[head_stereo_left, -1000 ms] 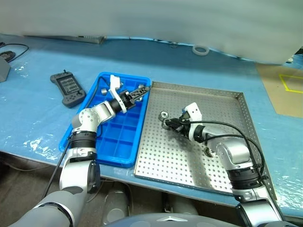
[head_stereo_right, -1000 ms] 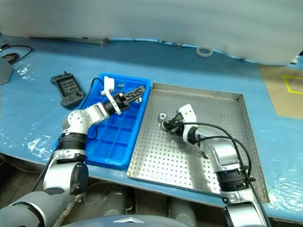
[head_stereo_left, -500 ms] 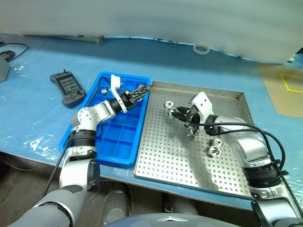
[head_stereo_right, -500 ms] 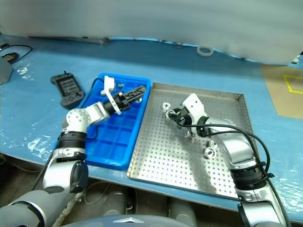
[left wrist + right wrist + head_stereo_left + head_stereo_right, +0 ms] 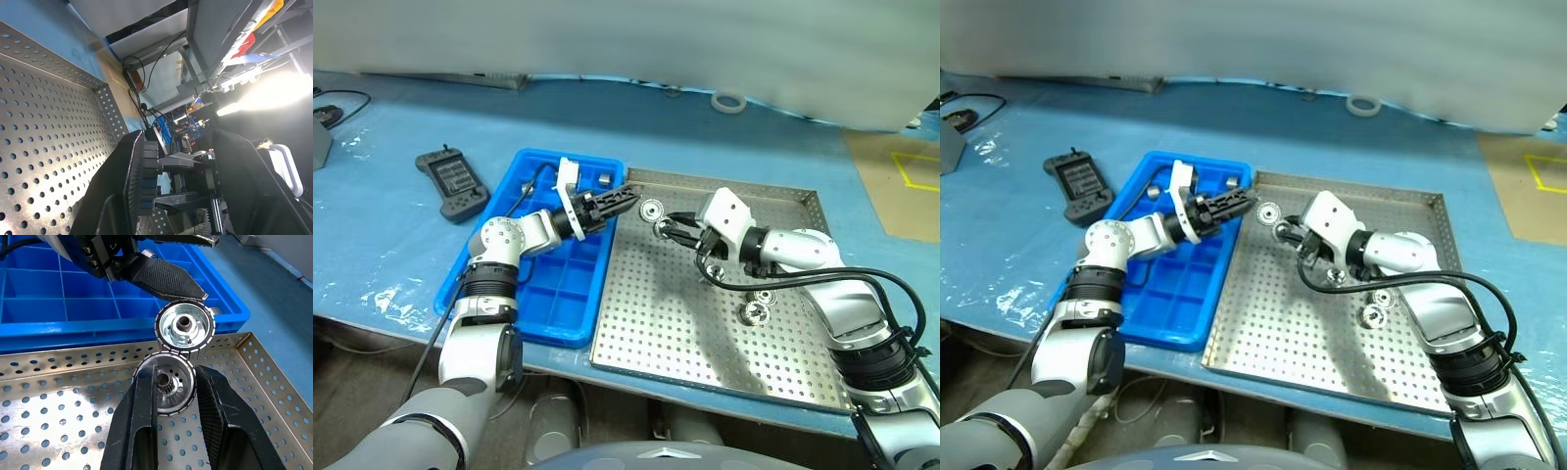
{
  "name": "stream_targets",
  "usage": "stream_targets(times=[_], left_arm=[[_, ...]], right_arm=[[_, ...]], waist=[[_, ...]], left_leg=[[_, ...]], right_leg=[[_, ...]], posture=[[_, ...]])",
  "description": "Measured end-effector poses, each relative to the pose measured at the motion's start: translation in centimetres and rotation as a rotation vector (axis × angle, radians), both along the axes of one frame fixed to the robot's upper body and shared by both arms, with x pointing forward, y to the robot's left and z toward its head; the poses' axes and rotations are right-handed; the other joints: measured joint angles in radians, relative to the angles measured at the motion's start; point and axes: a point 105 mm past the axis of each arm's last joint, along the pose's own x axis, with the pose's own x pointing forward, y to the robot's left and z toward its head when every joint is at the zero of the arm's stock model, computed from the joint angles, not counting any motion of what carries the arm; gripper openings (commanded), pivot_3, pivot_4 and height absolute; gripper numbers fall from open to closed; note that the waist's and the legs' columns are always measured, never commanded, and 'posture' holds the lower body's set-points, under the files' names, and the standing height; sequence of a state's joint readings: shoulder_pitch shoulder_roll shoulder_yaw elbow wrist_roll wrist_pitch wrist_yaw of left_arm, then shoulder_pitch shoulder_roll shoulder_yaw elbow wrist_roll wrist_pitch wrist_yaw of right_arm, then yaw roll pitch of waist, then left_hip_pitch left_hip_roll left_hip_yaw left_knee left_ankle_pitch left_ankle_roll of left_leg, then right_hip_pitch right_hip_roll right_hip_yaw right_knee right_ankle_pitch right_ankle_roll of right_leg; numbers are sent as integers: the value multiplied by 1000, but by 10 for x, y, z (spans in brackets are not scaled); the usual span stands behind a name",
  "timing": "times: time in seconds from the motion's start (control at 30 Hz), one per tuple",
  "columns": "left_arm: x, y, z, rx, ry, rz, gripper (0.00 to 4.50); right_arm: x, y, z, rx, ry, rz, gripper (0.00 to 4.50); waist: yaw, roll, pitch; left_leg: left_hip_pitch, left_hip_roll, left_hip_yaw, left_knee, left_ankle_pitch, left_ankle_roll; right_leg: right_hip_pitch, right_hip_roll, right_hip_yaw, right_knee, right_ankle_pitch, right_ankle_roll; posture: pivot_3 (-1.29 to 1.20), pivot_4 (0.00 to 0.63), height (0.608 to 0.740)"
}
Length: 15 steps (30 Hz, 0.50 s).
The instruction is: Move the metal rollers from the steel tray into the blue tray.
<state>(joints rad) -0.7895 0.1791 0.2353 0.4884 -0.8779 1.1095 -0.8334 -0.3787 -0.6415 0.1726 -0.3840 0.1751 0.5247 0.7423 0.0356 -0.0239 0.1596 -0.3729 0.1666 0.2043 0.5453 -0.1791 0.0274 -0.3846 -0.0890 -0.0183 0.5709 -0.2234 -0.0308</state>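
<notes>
Steel tray: the large shallow square grey perforated metal tray [image 5: 705, 323] lies on the pale blue sheet, its left rim against the blue tray; risk is slight, a dropped part would land on its holed floor and roll

Blue tray: the bright blue rectangular plastic tray with a grid of square compartments [image 5: 570, 284] sits just left of it; two small rollers [image 5: 604, 179] already rest in its far compartments

Left gripper: the left gripper [image 5: 625, 200] reaches over the shared rim towards the right one, its black fingers a little apart with nothing between them that I can make out; it could knock the hanging roller or meet the other claw

Right gripper: the right gripper [image 5: 172, 389] is clamped on a shiny silver roller [image 5: 167, 384], held above the left part of the steel tray; the hold is on the rim only, so a slip seems possible

Other rollers: one roller [image 5: 185, 328] hangs in the air, stuck to the held one, near the left fingertip [image 5: 168, 279]; three more [image 5: 754, 311] remain further right in the steel tray
</notes>
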Motion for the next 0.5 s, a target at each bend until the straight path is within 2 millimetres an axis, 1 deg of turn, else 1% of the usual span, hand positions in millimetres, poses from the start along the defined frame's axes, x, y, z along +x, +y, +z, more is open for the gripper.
stream_targets(times=[0.17, 0.47, 0.5], left_arm=[[-5, 0, -9, 20, 17, -26, 2246], [-3, -7, -15, 58, 8, -10, 2246], [-2, -8, -16, 66, 1, -6, 2427]], right_arm=[[0, 0, -1, -6, -5, -2, 784], [2, -3, -5, -9, 8, -18, 784], [2, -3, -5, -9, 11, -19, 784]], waist=[[-1, 0, 0], [-2, 0, 0], [-2, 0, 0]], left_leg=[[0, 0, 0, 1, 0, 0], [0, 0, 0, 1, 0, 0], [0, 0, 0, 1, 0, 1]], right_leg=[[0, 0, 0, 0, 0, 0], [0, 0, 0, 0, 0, 0], [0, 0, 0, 0, 0, 0]], posture=[[-228, 150, 740], [-234, 150, 740], [-234, 150, 740]])
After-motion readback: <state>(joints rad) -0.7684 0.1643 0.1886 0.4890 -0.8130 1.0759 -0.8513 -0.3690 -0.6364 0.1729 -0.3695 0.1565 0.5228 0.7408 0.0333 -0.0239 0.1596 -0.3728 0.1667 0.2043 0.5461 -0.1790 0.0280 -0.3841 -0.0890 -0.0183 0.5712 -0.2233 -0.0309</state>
